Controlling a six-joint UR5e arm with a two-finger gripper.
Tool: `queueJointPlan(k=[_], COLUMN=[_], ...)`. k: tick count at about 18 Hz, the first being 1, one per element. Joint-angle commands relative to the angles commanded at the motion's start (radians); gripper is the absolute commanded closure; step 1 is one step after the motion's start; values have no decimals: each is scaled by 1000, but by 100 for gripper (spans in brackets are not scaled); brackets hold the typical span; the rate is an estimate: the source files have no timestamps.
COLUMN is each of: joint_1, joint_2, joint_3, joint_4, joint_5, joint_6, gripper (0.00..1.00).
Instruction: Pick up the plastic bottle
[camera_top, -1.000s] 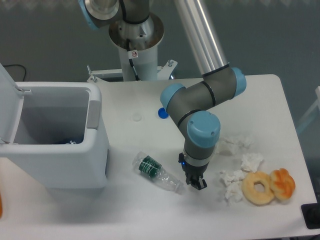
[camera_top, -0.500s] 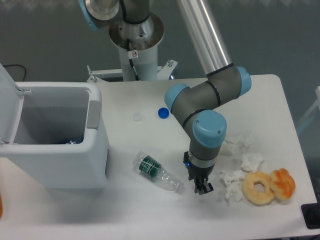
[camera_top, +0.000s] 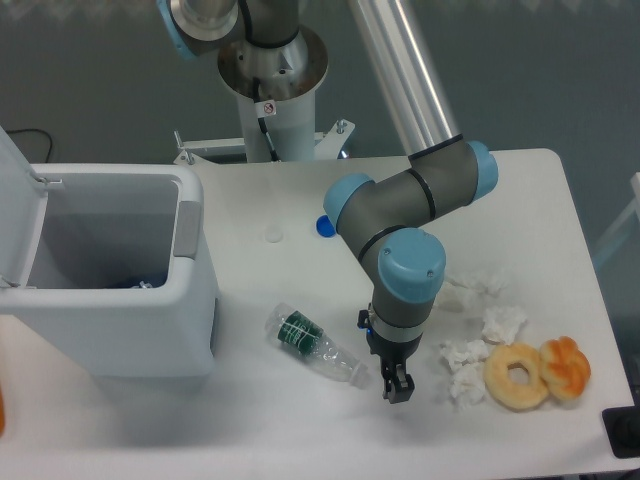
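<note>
Bottle: small clear crinkled plastic bottle (camera_top: 314, 343) with dark green label lies on its side on the white table (camera_top: 520, 190), right of the bin.
Bin: big white open-topped plastic bin (camera_top: 110, 275), far left.
Gripper: black two-finger gripper (camera_top: 396, 388) points down beside the bottle's neck end, holding nothing; jaw gap, can't tell.
Cap: small blue round cap (camera_top: 323, 226), behind the arm.

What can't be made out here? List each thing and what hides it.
- Pincer: too small and dark in the camera view to tell open from shut.
- Blue cap: partly covered by the arm's elbow.
- Bin contents: inner wall hides all but a dark-blue scrap.
- Plastic bottle label print: too small to read.
- Black object at lower right: cut off by the frame edge.
</note>
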Motion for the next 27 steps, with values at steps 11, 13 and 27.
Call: queueJointPlan(k=[11, 13, 27], joint_1=[-41, -40, -15], joint_2=[-23, -18, 46], joint_3=[0, -15, 109], joint_4=[2, 2, 3], joint_5=[2, 2, 12], joint_6=[66, 78, -626], gripper=[19, 19, 0])
